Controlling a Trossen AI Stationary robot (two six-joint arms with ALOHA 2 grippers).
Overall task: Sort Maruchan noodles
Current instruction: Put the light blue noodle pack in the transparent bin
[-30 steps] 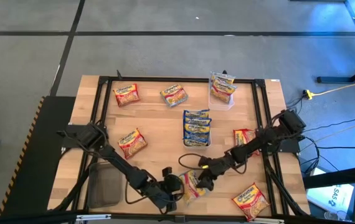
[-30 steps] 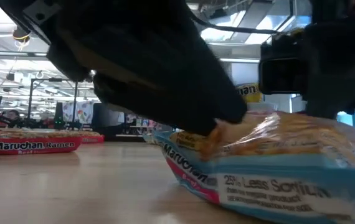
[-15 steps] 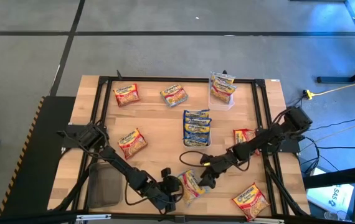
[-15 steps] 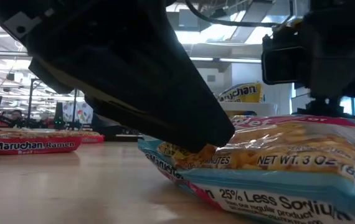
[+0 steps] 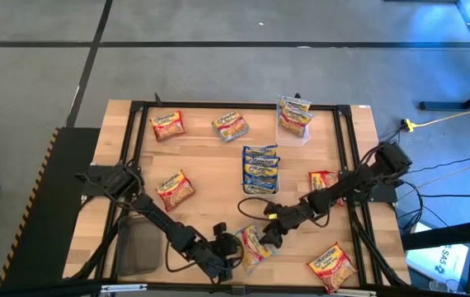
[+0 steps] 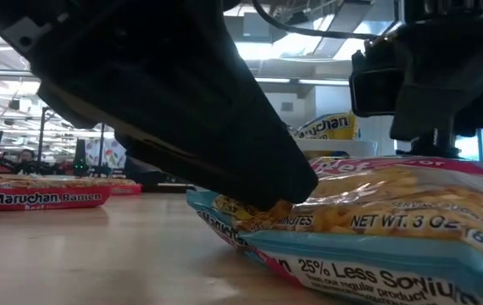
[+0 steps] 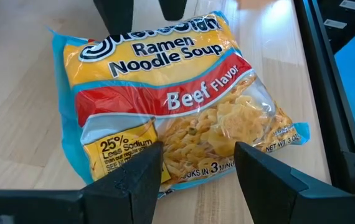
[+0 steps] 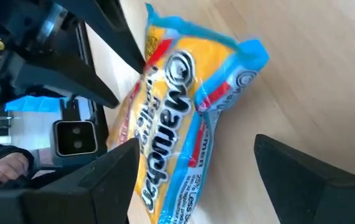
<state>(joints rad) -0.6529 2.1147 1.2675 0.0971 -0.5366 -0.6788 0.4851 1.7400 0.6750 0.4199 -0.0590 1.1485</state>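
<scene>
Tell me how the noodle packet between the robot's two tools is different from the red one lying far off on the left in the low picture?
The blue-edged packet lies between both tools, resting on the table; the red packet lies flat and alone. The blue-edged packet has a blue border and reads 25% Less Sodium; the red packet has a red border. Both are Maruchan ramen packets on the wooden table.

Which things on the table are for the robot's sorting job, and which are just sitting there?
For the job: the noodle packets, like the blue-edged beef packet between both grippers and the blue stack mid-table, and the clear tub at the far edge.

Just there: the wooden table.
</scene>
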